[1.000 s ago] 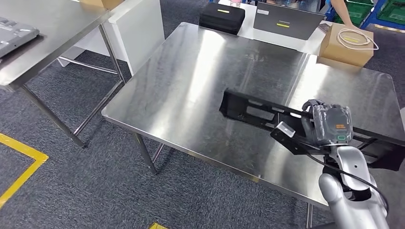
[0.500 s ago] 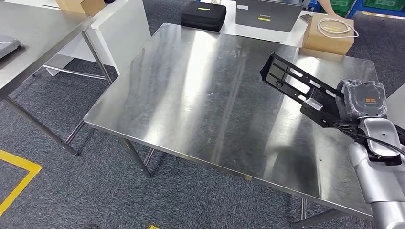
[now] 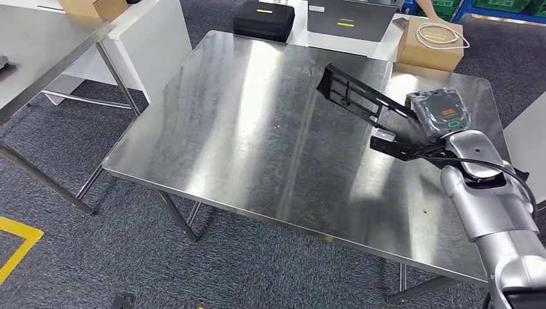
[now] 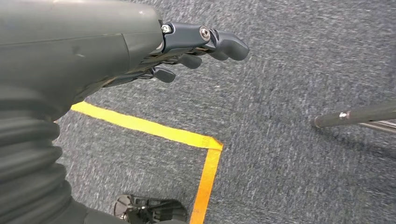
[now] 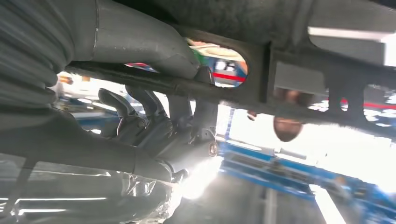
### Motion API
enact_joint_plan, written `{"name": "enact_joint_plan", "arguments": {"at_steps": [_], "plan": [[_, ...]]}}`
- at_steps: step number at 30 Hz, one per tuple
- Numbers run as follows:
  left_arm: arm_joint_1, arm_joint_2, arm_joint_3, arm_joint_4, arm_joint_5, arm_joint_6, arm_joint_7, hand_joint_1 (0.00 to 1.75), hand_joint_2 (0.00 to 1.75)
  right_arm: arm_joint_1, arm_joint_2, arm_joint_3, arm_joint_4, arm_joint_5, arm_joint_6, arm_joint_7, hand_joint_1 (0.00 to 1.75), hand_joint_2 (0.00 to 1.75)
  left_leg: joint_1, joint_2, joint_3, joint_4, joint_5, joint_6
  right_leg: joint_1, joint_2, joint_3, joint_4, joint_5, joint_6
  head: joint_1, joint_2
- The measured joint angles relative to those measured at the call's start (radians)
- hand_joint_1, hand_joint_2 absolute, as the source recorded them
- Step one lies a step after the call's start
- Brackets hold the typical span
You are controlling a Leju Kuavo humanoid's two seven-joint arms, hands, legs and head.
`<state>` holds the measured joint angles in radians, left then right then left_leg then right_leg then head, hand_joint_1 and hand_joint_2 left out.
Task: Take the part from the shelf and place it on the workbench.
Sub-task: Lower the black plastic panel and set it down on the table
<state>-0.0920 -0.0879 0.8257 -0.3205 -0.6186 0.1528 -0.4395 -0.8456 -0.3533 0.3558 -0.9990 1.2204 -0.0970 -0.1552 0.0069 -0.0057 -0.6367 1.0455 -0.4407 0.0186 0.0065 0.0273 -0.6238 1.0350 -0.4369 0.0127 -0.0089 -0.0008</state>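
The part [image 3: 358, 95] is a long black metal bracket with cut-out slots. My right hand [image 3: 439, 114] grips it near its middle and holds it above the right rear of the steel workbench [image 3: 257, 122], one end pointing toward the table's middle. In the right wrist view the dark fingers [image 5: 154, 116] curl around the bracket's bar [image 5: 299, 56]. My left hand [image 4: 187, 51] hangs over the grey carpet with its fingers loosely bent and nothing in them.
A cardboard box [image 3: 430, 42] with a coiled cable, a laptop [image 3: 348, 19] and a black case [image 3: 263, 20] stand beyond the workbench's far edge. A second steel table [image 3: 45, 45] is at the left. Yellow floor tape [image 4: 159, 133] marks the carpet.
The camera has moved only a little. My right hand has carried the bracket from the table's near right side toward the far right, and the part now points toward the middle.
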Motion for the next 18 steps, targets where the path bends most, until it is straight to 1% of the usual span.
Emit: {"name": "enact_joint_plan", "arguments": {"at_steps": [3,9,14,18], "plan": [[-0.006,0.002,-0.01,0.005,-0.002,0.001,0.002,0.0,1.75,-0.033,0.023,0.047,0.024,-0.017,0.0,-0.016,1.69,1.75,-0.004,-0.002,0.0,0.0,0.0,0.004,-0.001,-0.003,0.001,-0.001,0.0,0.001,0.0,0.0],[-0.009,0.004,-0.023,0.016,-0.002,0.004,0.004,0.0,1.75,-0.079,0.07,0.115,0.071,-0.034,0.0,-0.025,1.69,1.75,-0.004,-0.002,-0.001,0.0,0.0,0.006,-0.004,-0.003,0.001,-0.002,0.001,0.002,0.0,0.0],[-0.009,0.008,-0.026,0.022,-0.001,0.006,0.004,0.0,1.75,-0.09,0.09,0.141,0.094,-0.04,0.0,-0.031,1.69,1.75,-0.003,-0.003,-0.001,0.0,0.0,0.006,-0.006,-0.003,0.001,-0.002,0.001,0.002,0.0,0.0],[-0.008,0.008,-0.029,0.027,-0.001,0.002,-0.009,0.0,1.75,-0.091,0.095,0.16,0.12,-0.044,-0.001,-0.033,1.69,1.75,-0.002,-0.002,0.0,0.0,0.0,0.006,-0.006,-0.003,0.0,-0.002,0.001,0.002,0.0,0.0]]}}
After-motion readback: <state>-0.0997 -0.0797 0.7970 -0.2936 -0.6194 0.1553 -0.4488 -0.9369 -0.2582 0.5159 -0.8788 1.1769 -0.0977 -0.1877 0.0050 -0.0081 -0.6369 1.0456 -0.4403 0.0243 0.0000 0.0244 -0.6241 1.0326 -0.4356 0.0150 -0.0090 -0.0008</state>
